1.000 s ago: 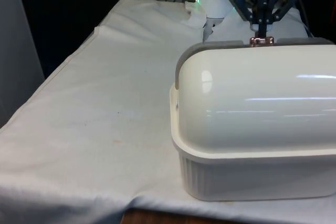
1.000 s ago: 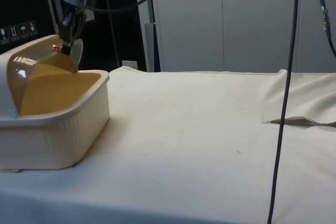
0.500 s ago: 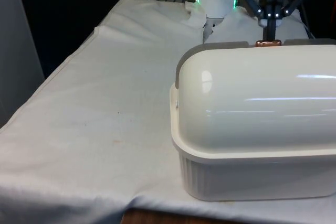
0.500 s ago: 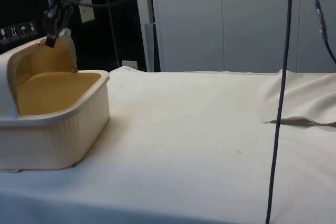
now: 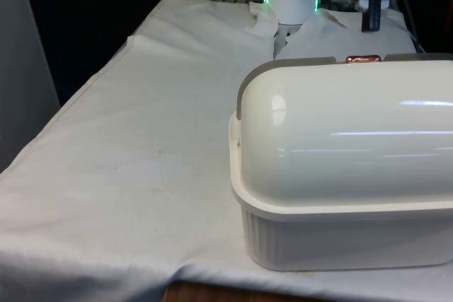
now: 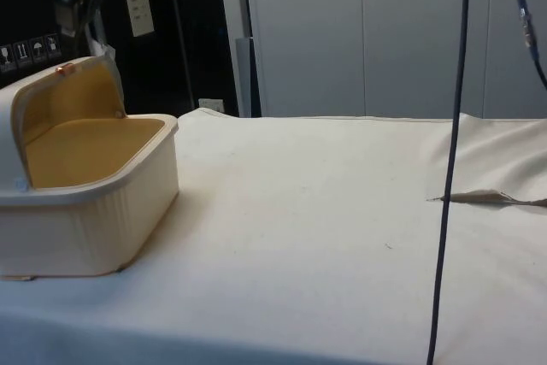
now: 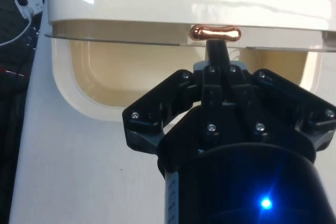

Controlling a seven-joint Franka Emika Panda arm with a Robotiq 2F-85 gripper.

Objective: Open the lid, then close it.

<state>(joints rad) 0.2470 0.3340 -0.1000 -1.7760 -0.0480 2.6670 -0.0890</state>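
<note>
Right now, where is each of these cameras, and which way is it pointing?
Front view: across the table at the bread box back; the tool hangs above.
Side view: from the table's side, into the open box; tool above its lid.
Wrist view: on the arm, facing the copper knob.
All share the box.

Bright; glare streaks on lid [image 5: 354,132]

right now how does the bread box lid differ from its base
The lid is smooth, glossy and curved; the base is ribbed and straight-sided. The lid is rolled back open in the side view, leaving the base's tan inside exposed. The lid carries a copper knob; the base shows none. Both are cream-white outside.
</note>
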